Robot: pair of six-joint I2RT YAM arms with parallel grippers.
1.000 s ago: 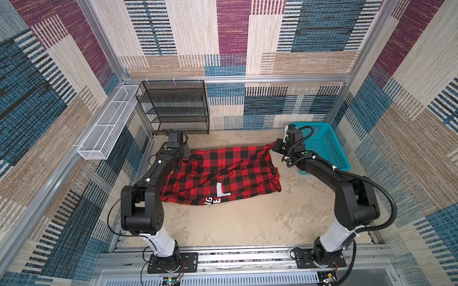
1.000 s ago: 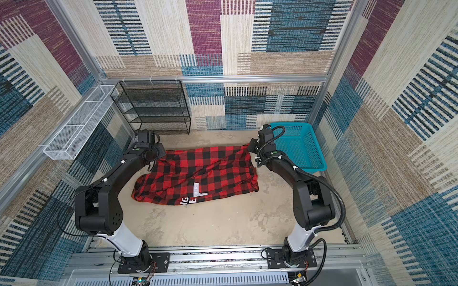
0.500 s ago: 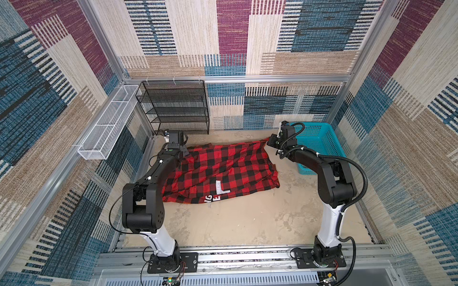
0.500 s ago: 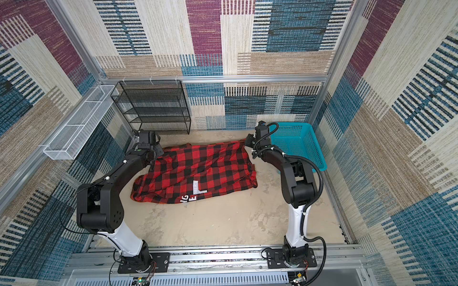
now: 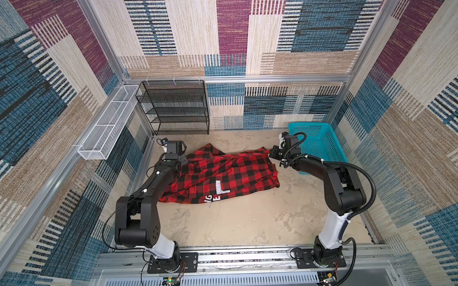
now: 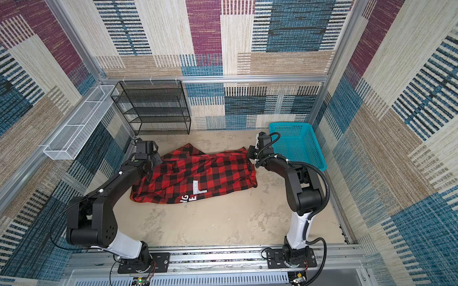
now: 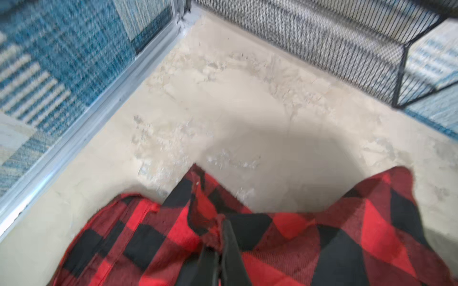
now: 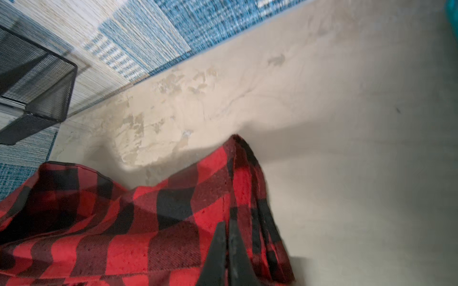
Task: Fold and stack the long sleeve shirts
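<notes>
Stretching forward, low, both arms — jaws pinching the shirt (image 5: 223, 173) at far corners.

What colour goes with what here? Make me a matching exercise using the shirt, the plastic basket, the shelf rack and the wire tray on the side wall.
Things:
1. shirt
2. plastic basket
3. shelf rack
4. wire tray

Colours:
A. white
B. teal
C. red and black check
D. black

Pairs: 1-C, 2-B, 3-D, 4-A
</notes>
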